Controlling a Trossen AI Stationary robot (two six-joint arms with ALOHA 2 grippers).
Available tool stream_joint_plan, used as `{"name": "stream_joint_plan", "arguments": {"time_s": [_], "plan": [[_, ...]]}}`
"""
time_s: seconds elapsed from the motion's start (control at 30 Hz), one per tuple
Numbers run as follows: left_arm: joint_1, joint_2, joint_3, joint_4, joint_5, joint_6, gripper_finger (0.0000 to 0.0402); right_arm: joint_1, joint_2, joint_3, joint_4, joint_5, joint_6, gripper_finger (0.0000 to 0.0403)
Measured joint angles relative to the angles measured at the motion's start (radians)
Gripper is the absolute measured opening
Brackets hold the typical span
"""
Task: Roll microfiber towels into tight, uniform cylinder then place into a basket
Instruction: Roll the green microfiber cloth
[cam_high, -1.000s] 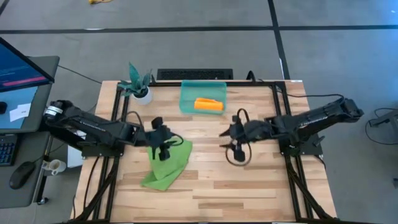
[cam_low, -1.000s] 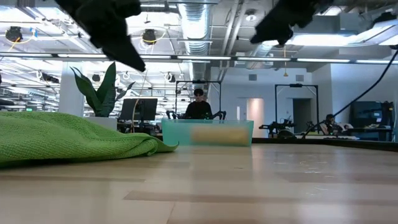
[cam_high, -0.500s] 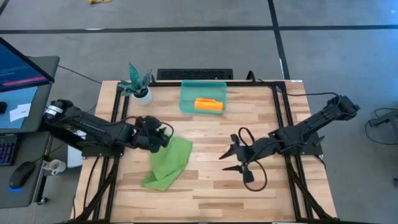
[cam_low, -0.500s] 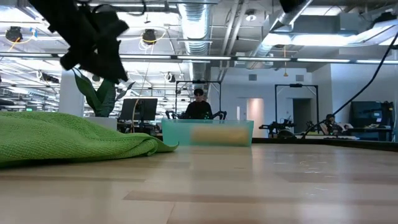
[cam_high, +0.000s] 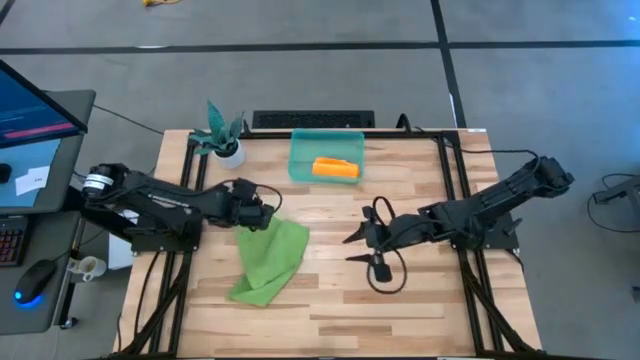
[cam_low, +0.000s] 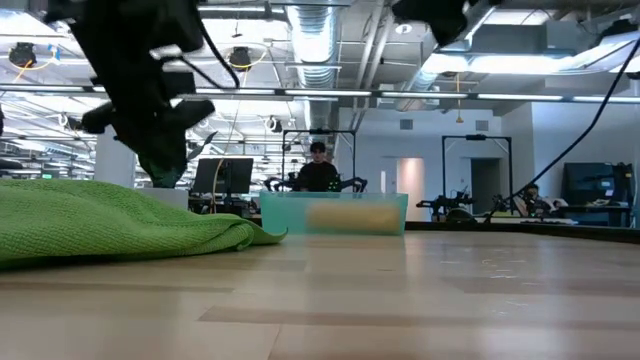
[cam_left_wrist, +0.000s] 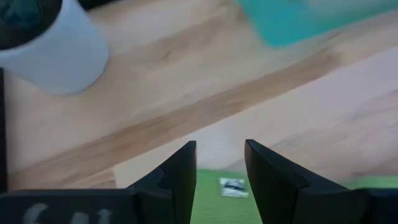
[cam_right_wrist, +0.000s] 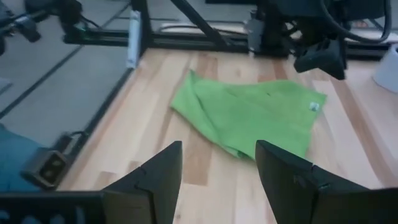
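- High view: the green towel (cam_high: 268, 262) lies crumpled and unrolled on the wooden table (cam_high: 330, 310), at about 8 o'clock from the table's middle. The teal basket (cam_high: 327, 156) sits at 12 o'clock near the far edge, and the orange towel (cam_high: 335, 168), rolled, lies inside it. A white pot with a teal plant (cam_high: 222, 135) stands at about 10 o'clock of the basket. The left gripper (cam_high: 268, 211) hovers at the towel's 12 o'clock corner, holding nothing. The right gripper (cam_high: 352, 248) is at 3 o'clock of the green towel, apart from it, its fingers spread and empty.
- Low view: the green towel (cam_low: 110, 220) is a low heap at 9 o'clock. The basket (cam_low: 333, 212) stands at centre behind it, and the orange towel (cam_low: 340, 215) shows through its wall. A dark arm hangs above the heap. People (cam_low: 319, 170) sit in the room beyond.
- Left wrist view: the left gripper (cam_left_wrist: 221, 168) has its fingers parted with a gap between them and nothing in it; the green towel (cam_left_wrist: 214, 191), with a small white label (cam_left_wrist: 231, 185), lies just under the tips. The white pot (cam_left_wrist: 59, 53) and the basket (cam_left_wrist: 311, 22) lie beyond.
- Right wrist view: the right gripper (cam_right_wrist: 219, 168) stands wide apart and empty, facing the green towel (cam_right_wrist: 249, 115), with the left gripper (cam_right_wrist: 320, 57) above the towel's labelled corner.
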Motion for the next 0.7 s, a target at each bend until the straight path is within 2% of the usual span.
{"name": "stream_joint_plan", "arguments": {"time_s": [0.23, 0.33, 0.5, 0.7], "plan": [[0.130, 0.070, 0.000, -0.002, 0.145, 0.080, 0.0128, -0.053, 0.059, 0.000, -0.007, -0.006, 0.015, 0.0224], [0.169, 0.080, 0.000, 0.003, 0.172, 0.109, 0.0128, -0.054, 0.079, 0.000, -0.015, -0.007, 0.058, 0.0224], [0.191, 0.079, 0.000, -0.012, 0.231, 0.132, 0.0128, -0.045, 0.080, 0.000, -0.057, -0.008, 0.116, 0.0224], [0.190, 0.079, 0.000, -0.009, 0.246, 0.150, 0.0128, -0.026, 0.080, 0.000, -0.058, -0.008, 0.125, 0.0224]]}}
